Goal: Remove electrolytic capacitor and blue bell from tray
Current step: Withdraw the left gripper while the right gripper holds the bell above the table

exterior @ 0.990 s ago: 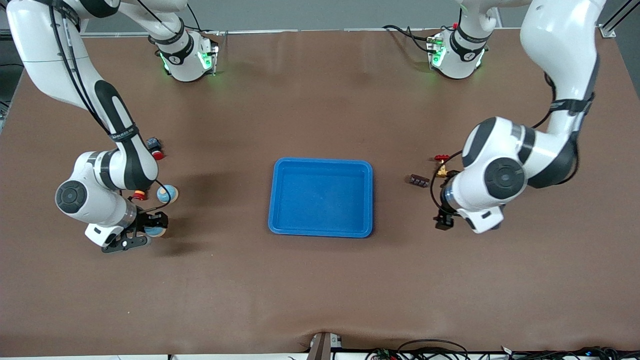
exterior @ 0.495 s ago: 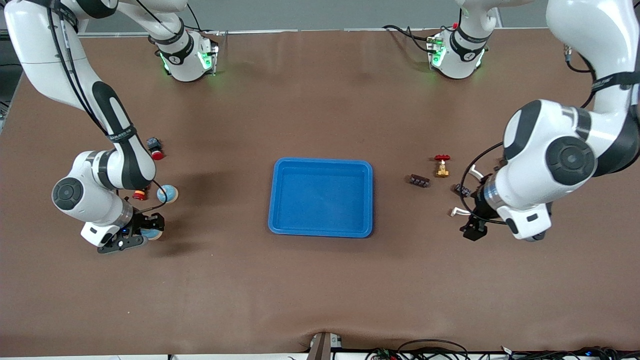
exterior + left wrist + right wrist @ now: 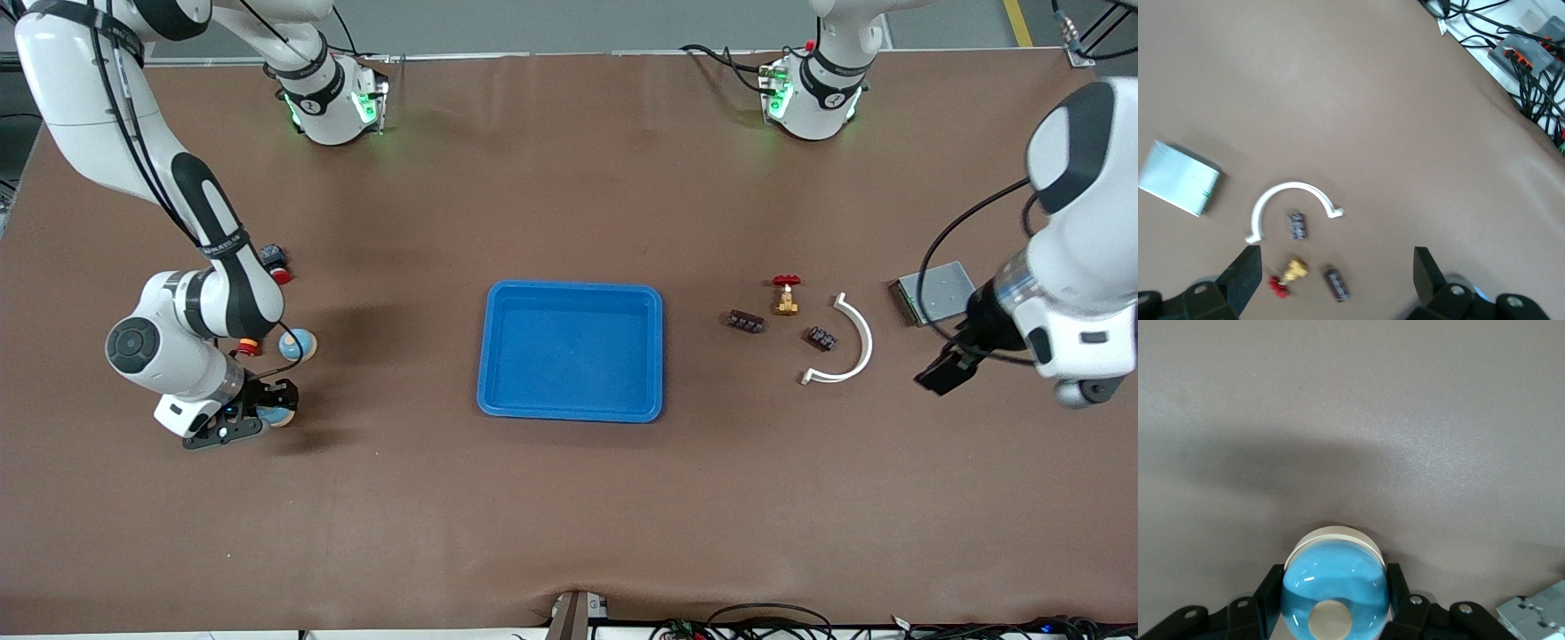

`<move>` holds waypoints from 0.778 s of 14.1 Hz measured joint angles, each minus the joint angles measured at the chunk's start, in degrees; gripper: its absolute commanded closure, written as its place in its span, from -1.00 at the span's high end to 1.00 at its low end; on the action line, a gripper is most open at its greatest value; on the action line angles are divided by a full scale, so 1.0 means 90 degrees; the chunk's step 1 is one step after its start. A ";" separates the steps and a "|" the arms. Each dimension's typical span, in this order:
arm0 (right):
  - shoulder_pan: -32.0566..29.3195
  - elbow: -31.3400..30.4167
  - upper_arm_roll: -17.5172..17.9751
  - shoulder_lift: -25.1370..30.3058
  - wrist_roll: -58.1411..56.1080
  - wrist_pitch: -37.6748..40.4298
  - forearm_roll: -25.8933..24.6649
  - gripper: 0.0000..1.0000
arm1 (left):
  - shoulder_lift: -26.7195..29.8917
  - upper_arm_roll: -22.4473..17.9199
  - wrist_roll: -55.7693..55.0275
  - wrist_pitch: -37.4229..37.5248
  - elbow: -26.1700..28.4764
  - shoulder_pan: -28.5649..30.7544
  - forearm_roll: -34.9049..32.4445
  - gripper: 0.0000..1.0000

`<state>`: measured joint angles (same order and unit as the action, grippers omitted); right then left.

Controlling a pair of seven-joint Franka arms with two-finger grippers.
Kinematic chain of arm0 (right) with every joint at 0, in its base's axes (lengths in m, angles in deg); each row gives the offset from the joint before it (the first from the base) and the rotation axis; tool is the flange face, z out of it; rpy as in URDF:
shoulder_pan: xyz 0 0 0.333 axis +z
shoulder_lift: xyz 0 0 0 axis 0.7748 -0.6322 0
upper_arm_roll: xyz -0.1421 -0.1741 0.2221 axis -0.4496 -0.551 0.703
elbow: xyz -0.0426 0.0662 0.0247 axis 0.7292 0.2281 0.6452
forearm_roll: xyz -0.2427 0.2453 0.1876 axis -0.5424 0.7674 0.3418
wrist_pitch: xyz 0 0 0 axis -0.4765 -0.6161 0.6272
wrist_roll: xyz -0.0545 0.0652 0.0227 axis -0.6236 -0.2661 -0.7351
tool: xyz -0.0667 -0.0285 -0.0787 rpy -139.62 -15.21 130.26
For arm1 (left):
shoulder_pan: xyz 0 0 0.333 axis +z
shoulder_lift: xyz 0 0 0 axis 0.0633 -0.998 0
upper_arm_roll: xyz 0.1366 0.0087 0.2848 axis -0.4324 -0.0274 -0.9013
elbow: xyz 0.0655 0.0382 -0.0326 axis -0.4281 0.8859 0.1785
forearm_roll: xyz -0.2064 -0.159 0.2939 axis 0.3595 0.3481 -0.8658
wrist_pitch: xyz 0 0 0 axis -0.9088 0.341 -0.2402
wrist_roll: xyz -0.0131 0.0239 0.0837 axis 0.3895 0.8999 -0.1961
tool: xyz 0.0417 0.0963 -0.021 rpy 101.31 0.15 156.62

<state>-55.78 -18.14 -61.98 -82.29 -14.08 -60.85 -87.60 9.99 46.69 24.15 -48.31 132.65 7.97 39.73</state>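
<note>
My right gripper (image 3: 260,412) is shut on a blue bell (image 3: 1335,590) with a cream base and knob, low over the table at the right arm's end; its fingers (image 3: 1269,592) press the dome from both sides. A second blue bell (image 3: 297,342) stands close by on the table. Two small dark ridged capacitors (image 3: 745,321) (image 3: 822,339) lie between the tray and the left arm's end. My left gripper (image 3: 944,372) hangs open and empty above the table beside the grey box. In the left wrist view both capacitors (image 3: 1337,285) (image 3: 1297,225) lie far below the left gripper (image 3: 1336,257).
A blue tray (image 3: 573,286) sits mid-table. Beside the capacitors are a brass valve with a red handle (image 3: 786,296), a white curved clamp (image 3: 852,342) and a flat grey box (image 3: 935,292). Small red-topped parts (image 3: 276,262) (image 3: 248,348) lie near the right arm.
The left arm has swung away from the capacitors toward its end of the table, uncovering the white clamp and the grey box. The right gripper keeps its hold on the bell and barely shifts.
</note>
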 measured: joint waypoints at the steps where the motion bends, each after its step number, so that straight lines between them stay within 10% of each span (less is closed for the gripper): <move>1: -0.0001 0.0000 0.0000 -0.0014 0.0000 -0.0009 0.0000 -1.00 | 0.0140 0.0001 0.0308 0.0140 0.0000 0.0064 0.0002 1.00; 5: -0.0004 -0.0001 0.0000 -0.0045 0.0000 -0.0068 0.0000 -1.00 | 0.0603 -0.0215 0.1214 0.0526 0.0017 0.0016 0.0406 1.00; 11: -0.0013 0.0000 0.0000 -0.0096 0.0000 -0.0166 0.0000 -1.00 | 0.1288 -0.1750 0.3723 0.1104 0.0137 -0.0702 0.0953 1.00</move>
<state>-55.90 -18.14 -61.98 -83.16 -14.08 -62.35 -87.60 21.58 30.95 57.67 -38.37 133.88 1.65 48.31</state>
